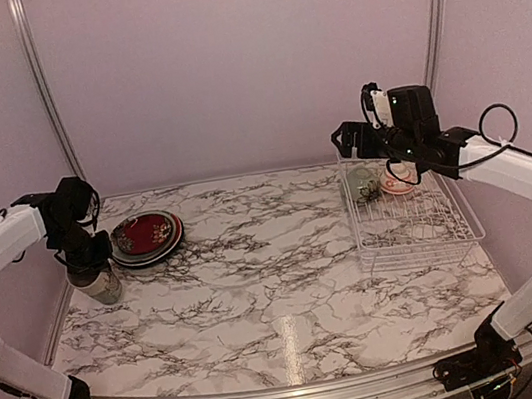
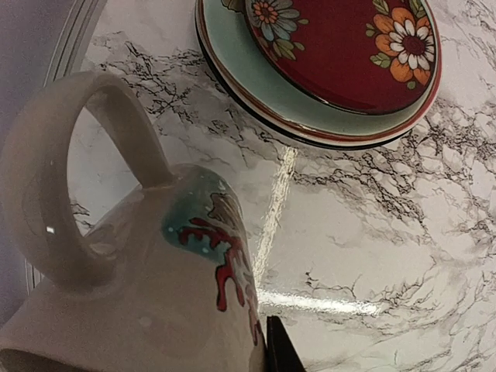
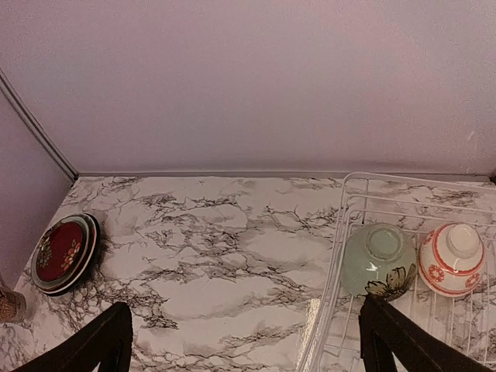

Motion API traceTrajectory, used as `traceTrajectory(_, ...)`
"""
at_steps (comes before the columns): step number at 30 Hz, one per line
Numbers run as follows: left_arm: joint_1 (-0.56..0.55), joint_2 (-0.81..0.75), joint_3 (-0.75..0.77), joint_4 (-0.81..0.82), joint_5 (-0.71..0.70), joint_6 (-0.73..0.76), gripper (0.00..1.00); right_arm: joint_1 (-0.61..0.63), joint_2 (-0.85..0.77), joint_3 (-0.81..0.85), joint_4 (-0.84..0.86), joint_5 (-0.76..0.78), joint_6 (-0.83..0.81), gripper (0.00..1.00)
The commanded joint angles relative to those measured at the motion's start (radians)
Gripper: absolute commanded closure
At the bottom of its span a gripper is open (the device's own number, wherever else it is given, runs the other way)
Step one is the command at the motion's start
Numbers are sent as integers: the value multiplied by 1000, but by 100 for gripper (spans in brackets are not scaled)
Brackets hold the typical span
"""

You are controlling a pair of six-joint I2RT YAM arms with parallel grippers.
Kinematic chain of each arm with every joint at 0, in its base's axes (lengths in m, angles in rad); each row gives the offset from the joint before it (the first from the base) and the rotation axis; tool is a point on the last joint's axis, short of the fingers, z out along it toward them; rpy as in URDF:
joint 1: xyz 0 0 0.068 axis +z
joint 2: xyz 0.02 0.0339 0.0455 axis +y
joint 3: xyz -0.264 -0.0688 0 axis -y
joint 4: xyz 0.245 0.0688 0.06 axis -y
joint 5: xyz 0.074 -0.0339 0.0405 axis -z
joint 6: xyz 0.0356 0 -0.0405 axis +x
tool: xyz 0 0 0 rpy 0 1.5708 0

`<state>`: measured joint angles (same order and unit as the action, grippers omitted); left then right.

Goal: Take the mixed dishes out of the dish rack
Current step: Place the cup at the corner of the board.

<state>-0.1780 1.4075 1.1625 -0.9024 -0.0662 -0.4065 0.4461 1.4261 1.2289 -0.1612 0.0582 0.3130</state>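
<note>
At the left edge of the top view, the left gripper (image 1: 87, 258) grasps the cream mug (image 1: 100, 284) by its wall, just beside the stacked plates (image 1: 147, 236). Farther back at right, the right gripper (image 3: 245, 304), fingers spread and holding nothing, hangs over the dish rack (image 1: 421, 254). A pale green bowl (image 3: 378, 260) and a red-and-white bowl (image 3: 453, 260) sit at the rack's far end.

The marble table (image 1: 280, 288) bears a stack of plates (image 1: 147, 236) and the dish rack (image 1: 419, 236); a mug is held above the table.
</note>
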Motion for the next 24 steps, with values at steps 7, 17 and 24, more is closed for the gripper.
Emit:
traceTrajectory(7, 52, 66, -3, 60, 9, 55, 100, -10, -162, -172, 213, -3, -131, 2)
traceTrajectory(17, 55, 103, 1, 55, -10, 77, 100, -15, -162, -212, 242, -105, -152, 1)
traceTrajectory(24, 58, 103, -4, 57, -48, 87, 86, -15, -154, -195, 225, -100, -157, 2)
